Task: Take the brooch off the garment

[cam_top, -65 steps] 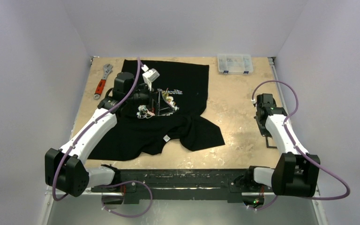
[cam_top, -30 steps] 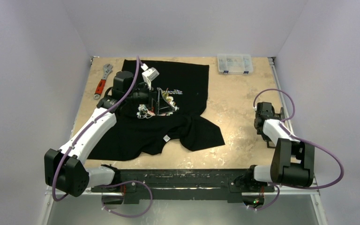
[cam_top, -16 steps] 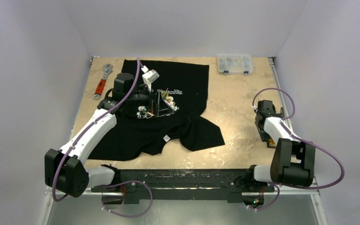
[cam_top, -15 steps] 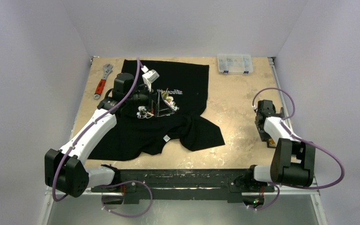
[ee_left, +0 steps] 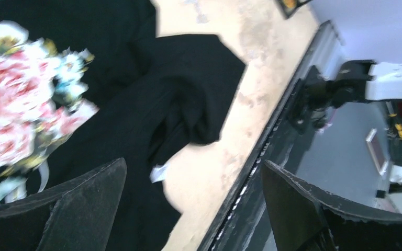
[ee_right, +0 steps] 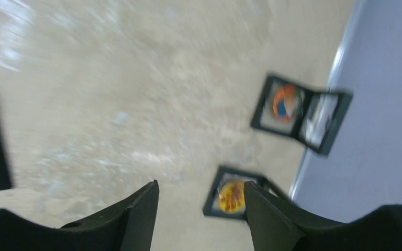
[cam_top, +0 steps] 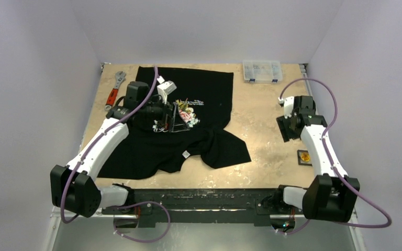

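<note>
The garment [cam_top: 209, 91], a black T-shirt with a pink-rose print [cam_top: 187, 116], lies spread on the left half of the table; its white neck label [cam_top: 186, 154] shows near the front. My left gripper [cam_top: 174, 117] hovers over the print, open and empty, with the black cloth [ee_left: 178, 104] and the label [ee_left: 159, 172] beneath it. The brooch [cam_top: 304, 157], a small yellow disc in a black square frame, lies on the bare table at the right edge. My right gripper [cam_top: 285, 130] hangs above and behind it, open, with nothing between its fingers; the brooch [ee_right: 231, 196] shows below the jaws.
A red-handled wrench [cam_top: 113, 91] lies at the back left beside the shirt. A clear compartment box [cam_top: 262, 70] stands at the back right. A second black frame with an orange disc [ee_right: 293, 107] lies by the right wall. The black front rail [cam_top: 204, 198] borders the table.
My right gripper has opened and risen, swinging back from the table's right edge; the brooch now lies there uncovered. The left gripper has shifted slightly left, uncovering more of the rose print.
</note>
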